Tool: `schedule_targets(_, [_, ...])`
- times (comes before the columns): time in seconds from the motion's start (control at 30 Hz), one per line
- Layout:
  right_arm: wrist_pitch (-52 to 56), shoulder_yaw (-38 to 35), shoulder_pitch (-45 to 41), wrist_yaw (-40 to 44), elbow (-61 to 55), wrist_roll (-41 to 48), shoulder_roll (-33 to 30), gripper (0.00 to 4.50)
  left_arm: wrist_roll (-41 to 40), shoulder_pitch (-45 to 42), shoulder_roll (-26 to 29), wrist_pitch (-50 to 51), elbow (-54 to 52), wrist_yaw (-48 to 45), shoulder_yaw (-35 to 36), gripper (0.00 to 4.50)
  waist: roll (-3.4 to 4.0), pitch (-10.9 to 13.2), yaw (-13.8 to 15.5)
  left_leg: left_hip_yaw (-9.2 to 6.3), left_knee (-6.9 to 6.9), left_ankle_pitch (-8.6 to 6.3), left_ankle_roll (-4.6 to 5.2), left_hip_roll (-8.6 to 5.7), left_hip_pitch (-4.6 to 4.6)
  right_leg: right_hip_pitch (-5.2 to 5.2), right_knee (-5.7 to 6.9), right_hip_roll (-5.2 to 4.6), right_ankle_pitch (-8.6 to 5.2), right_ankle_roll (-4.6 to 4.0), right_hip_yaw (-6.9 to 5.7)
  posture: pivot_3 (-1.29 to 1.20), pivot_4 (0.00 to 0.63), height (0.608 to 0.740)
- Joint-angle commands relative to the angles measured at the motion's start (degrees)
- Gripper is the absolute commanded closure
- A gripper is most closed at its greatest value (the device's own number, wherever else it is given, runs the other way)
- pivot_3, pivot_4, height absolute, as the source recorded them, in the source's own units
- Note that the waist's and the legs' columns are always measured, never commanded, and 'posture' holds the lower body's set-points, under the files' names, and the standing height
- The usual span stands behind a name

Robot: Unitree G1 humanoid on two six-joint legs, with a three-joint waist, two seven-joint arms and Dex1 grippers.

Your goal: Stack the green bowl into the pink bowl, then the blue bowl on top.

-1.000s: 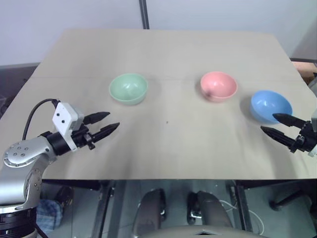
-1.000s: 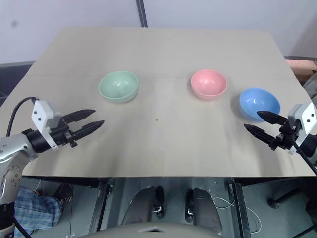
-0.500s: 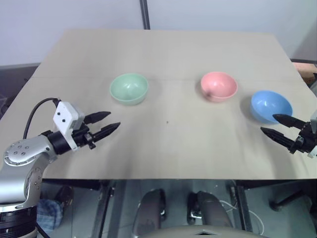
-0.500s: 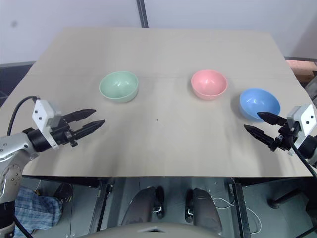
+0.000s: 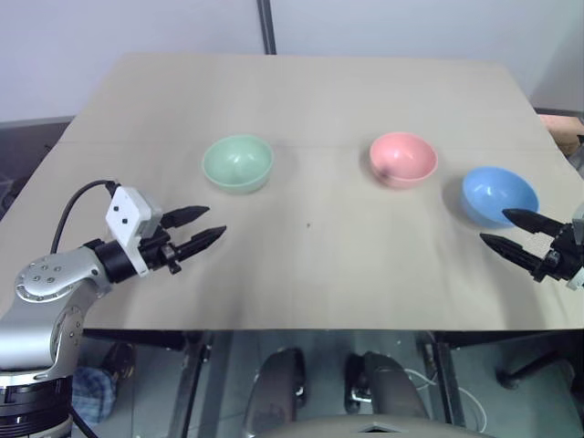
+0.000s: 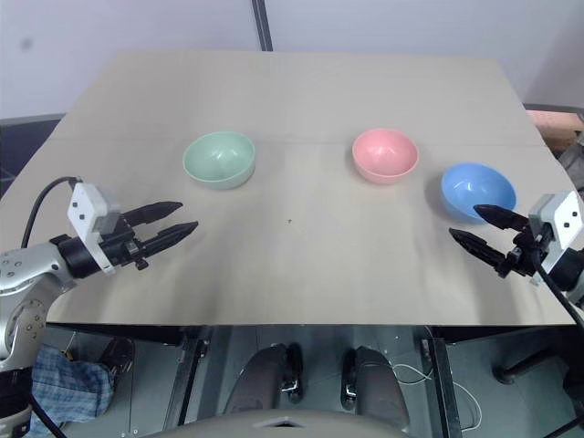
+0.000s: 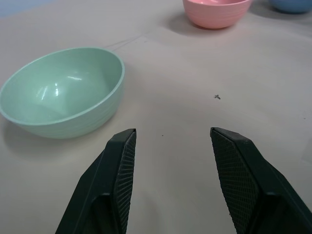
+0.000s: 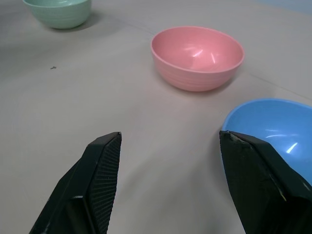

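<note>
Now | green bowl [image 5: 237,163], pink bowl [image 5: 402,159], blue bowl [image 5: 498,194] apart | both grippers' fingers part open, empty

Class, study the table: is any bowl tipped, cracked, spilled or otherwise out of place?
Nothing stands out. The green bowl, pink bowl and blue bowl all sit upright, apart and empty on the table, with no visible damage or spill.

mint-green bowl [image 5: 237,163], salmon-pink bowl [image 5: 402,159], sky-blue bowl [image 5: 498,194]
</note>
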Motion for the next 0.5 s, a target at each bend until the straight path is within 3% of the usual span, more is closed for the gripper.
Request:
schedule_targets(0.03, [-1.1, 2.2, -3.9, -2.4, -1.8, -2.5, -1.1, 1.0, -3.0, -0.2, 0.6, 0.8, -0.8, -1.6, 1.3, 1.94, 0.01, 0.0, -0.1, 0.0, 0.0, 0.0, 0.0, 0.0, 0.01, 0.0, 0.01, 0.0, 0.0, 0.0, 0.0, 0.0, 0.15, 0.74])
schedule_targets(0.17, [2.6, 8.6, -10.7, -7.9, -0.7, -8.4, -2.4, 1.0, -2.1, -0.6, 0.8, 0.3, -0.3, -1.0, 1.1, 1.94, 0.01, 0.0, 0.0, 0.01, 0.0, 0.02, -0.04, 0.01, 0.1, 0.08, 0.01, 0.0, 0.0, 0.0, 0.0, 0.0, 0.15, 0.74])
schedule_targets(0.5, [9.7, 30.6, -36.6, -5.9, 7.9, -16.3, 1.2, 1.0, -6.3, -4.6, 1.2, 1.3, 0.8, -3.9, 2.0, 1.94, 0.01, 0.0, -0.3, 0.01, 0.0, 0.14, -0.22, 0.01, 0.05, 0.06, 0.0, 0.0, 0.0, -0.02, -0.02, 0.0, 0.15, 0.74])
